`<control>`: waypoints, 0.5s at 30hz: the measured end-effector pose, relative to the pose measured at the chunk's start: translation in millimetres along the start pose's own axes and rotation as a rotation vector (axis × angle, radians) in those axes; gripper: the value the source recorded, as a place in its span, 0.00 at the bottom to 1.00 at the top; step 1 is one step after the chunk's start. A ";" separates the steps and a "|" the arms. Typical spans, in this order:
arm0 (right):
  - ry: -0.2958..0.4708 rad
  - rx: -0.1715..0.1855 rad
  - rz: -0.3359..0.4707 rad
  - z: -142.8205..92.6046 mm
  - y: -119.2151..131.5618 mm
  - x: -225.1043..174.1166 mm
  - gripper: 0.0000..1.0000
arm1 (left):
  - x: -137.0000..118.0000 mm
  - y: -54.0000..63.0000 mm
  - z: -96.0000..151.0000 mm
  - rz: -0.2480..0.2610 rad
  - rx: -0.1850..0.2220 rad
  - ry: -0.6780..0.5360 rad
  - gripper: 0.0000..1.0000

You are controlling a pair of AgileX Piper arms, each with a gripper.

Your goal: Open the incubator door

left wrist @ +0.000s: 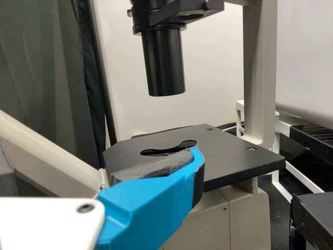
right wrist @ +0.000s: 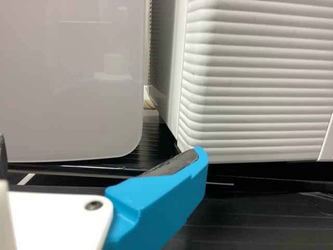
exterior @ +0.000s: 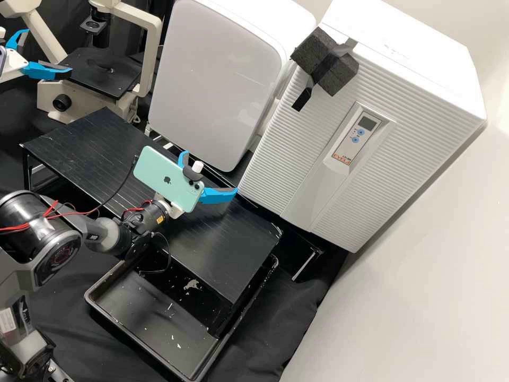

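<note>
The white incubator (exterior: 424, 111) stands at the back right with its ribbed door (exterior: 286, 143) shut. My right gripper (exterior: 210, 173) stands open over the black platform, in front of the door's lower left corner and apart from it. In the right wrist view, the ribbed door (right wrist: 255, 83) rises beyond my right gripper (right wrist: 99, 155), whose one blue finger (right wrist: 156, 203) overlaps its lower corner. At the upper left, my left gripper (exterior: 49, 51) is open before the microscope. The left wrist view shows the left gripper (left wrist: 99, 156) near the microscope stage.
A smooth white appliance (exterior: 217, 79) stands left of the incubator, a narrow gap between them. A black foam block (exterior: 326, 61) is taped at the door's upper corner. The black platform (exterior: 233, 233) overhangs a black tray (exterior: 114, 315). The microscope (exterior: 98, 74) stands back left.
</note>
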 end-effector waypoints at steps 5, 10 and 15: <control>0.000 0.000 0.000 0.0 0.0 0.0 1.00 | 0.0 0.0 0.0 0.000 0.000 0.000 1.00; 0.002 0.000 0.002 -0.5 0.5 0.5 1.00 | 0.0 0.0 0.0 0.000 0.000 0.000 1.00; 0.019 0.004 0.044 -11.9 17.0 7.3 1.00 | 0.0 0.0 0.0 0.000 0.000 0.000 1.00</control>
